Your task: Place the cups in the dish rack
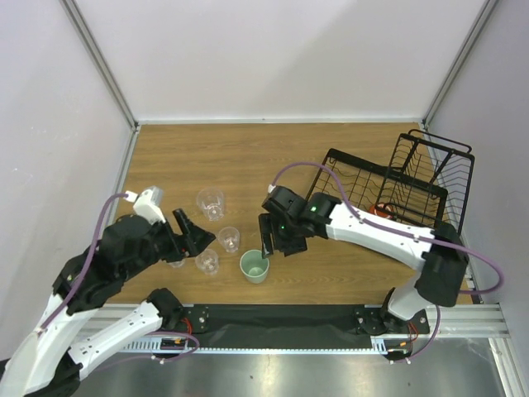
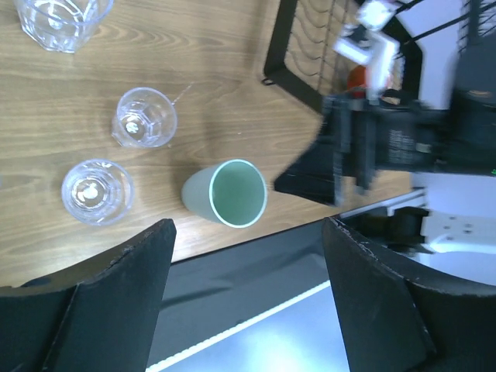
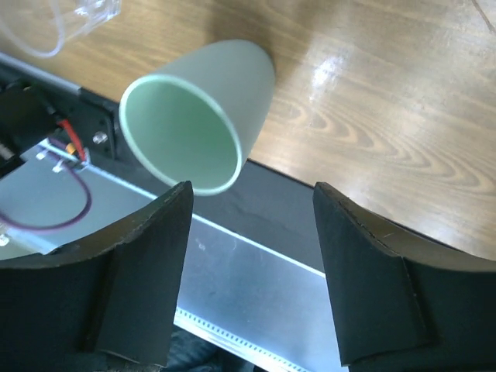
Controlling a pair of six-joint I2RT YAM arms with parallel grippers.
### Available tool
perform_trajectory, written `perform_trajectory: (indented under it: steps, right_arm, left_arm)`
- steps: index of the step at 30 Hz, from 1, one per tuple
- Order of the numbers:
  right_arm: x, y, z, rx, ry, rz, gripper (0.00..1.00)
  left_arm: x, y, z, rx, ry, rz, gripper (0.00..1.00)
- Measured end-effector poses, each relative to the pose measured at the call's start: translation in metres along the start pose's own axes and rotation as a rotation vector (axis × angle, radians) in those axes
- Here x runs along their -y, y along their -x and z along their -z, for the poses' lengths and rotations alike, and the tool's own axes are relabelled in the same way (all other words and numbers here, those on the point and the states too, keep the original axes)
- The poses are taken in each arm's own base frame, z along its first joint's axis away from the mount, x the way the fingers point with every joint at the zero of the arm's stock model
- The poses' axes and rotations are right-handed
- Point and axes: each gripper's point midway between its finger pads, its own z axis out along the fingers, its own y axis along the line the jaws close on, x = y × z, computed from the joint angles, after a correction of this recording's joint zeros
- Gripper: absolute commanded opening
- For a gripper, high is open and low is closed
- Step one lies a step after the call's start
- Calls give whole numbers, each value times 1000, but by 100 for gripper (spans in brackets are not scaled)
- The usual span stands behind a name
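Right pincer (image 3: pixel 249 198) hangs released over the green cup (image 1: pixel 254 266) at the near edge of the table (image 1: pixel 248 157); a skewed closing could knock it off. Left pincer (image 1: pixel 193 232), also released, sits by clear cups (image 1: pixel 229 239). Dish rack (image 1: pixel 331 153) stands far right.

Five visible tumblers (image 1: pixel 210 203) (one mint cup (image 1: pixel 254 266))

A robotics lab test cell is indicated: a wood-grain table (image 1: pixel 248 157) is enclosed by plain white panels (image 1: pixel 281 50) framed with aluminium posts (image 1: pixel 99 62).
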Motion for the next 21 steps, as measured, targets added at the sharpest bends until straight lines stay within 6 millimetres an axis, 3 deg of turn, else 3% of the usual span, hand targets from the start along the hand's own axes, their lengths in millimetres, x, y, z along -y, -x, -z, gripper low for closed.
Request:
perform_trajectory:
  steps: [5,8,12,18,21]
  right_arm:
    - [2,0,-24,-27,-30,14,61]
    - [3,-2,-35,-44,-42,27,53]
    - [3,-4,-45,-63,-46,38,50]
    - [-2,-2,-50,-65,-18,60,34]
    - [-4,-3,-53,-71,-8,65,21]
  left_arm:
    - [-1,0,11,25,-27,46,82]
    - [-1,-1,11,22,-25,54,82]
    - [0,-1,10,19,-25,53,85]
    - [4,0,2,-7,-6,44,88]
    - [8,2,-2,-14,-3,37,90]
